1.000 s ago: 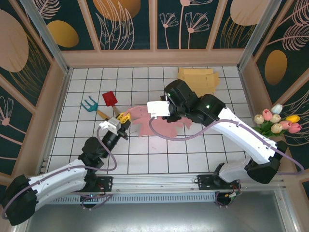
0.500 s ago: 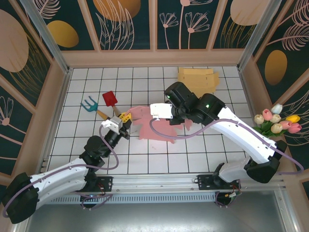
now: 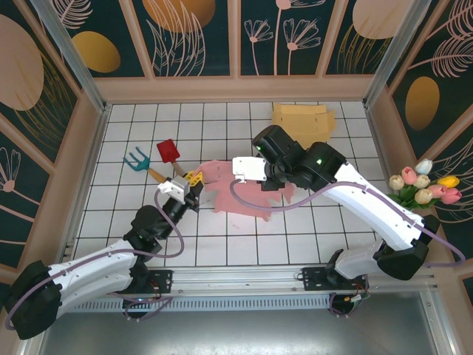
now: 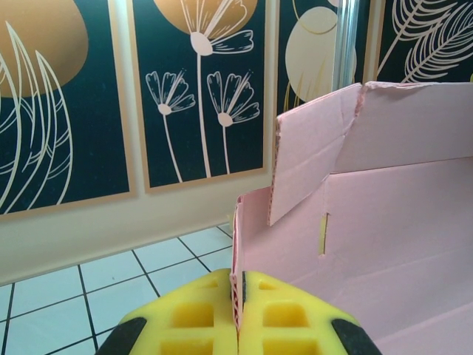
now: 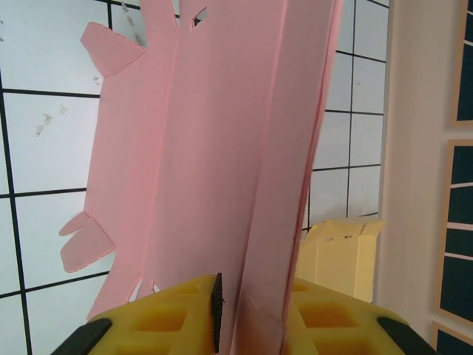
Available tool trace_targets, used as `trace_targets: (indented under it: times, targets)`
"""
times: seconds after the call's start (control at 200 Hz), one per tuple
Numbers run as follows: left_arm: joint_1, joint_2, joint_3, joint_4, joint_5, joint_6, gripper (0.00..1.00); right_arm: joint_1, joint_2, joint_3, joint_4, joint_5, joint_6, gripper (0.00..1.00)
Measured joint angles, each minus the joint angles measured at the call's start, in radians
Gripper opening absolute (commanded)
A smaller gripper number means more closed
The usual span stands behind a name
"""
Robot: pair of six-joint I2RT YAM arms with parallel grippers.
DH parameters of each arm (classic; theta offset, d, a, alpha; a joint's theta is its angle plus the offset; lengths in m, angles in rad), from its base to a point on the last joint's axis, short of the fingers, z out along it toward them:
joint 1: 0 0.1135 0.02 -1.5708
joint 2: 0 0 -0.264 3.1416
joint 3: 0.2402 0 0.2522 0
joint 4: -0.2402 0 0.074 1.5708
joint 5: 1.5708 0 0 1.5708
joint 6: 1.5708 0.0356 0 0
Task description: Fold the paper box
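R gripper (image 5: 250, 314) still closing in on pink paper box (image 3: 222, 194), around a folded panel; L gripper (image 4: 238, 325) clamped tight on box edge.

Pink paper box (image 3: 222, 198) half hidden, both grips cropped.
From above, the right arm (image 3: 310, 166) covers the box's middle and far side, so its fold there cannot be told. In the left wrist view the box runs off the right and bottom edges, and the left gripper (image 4: 238, 322) is cut by the bottom edge, leaving just the pad tops. The right gripper (image 5: 250, 318) is cropped likewise; there the box leaves the top edge and screens part of the yellow cardboard (image 5: 341, 255).
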Motion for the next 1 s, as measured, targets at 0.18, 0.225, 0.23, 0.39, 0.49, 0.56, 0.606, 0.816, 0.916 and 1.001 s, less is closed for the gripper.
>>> trace_targets:
  times: [0.18,0.225,0.23,0.39,0.49,0.56,0.606,0.816,0.916,1.001]
  targets:
    - [0.0,0.006,0.003,0.0,0.0,0.0,0.0,0.0,0.0,0.003,-0.001,0.005,0.008,0.23]
    - [0.0,0.007,0.003,0.0,0.0,0.0,0.0,0.0,0.0,0.003,-0.001,0.005,0.012,0.19]
    - [0.0,0.007,0.004,0.0,0.0,0.0,0.0,0.0,0.0,0.003,-0.001,0.005,0.01,0.18]
    - [0.0,0.008,0.006,-0.002,-0.002,0.0,0.0,0.0,0.0,0.003,-0.003,0.013,0.026,0.11]
    - [0.0,0.013,0.006,-0.003,-0.003,0.0,0.0,0.0,0.0,0.005,-0.005,0.015,0.031,0.04]
    - [0.0,0.02,0.009,-0.004,-0.003,-0.001,0.0,0.0,0.0,0.005,-0.007,0.017,0.03,0.0]
    - [0.0,0.023,0.014,-0.007,-0.003,-0.004,0.0,-0.001,0.0,0.005,-0.009,0.017,0.036,0.0]
    - [-0.001,0.026,0.035,-0.045,-0.021,-0.024,0.31,-0.065,0.0,-0.016,-0.003,-0.016,0.031,0.0]
    - [-0.001,0.003,0.035,-0.058,-0.035,-0.036,0.31,-0.127,0.0,-0.054,0.006,-0.041,0.017,0.0]
    - [-0.001,-0.036,0.035,-0.059,-0.044,-0.058,0.28,-0.177,0.0,-0.072,0.016,-0.078,0.002,0.0]
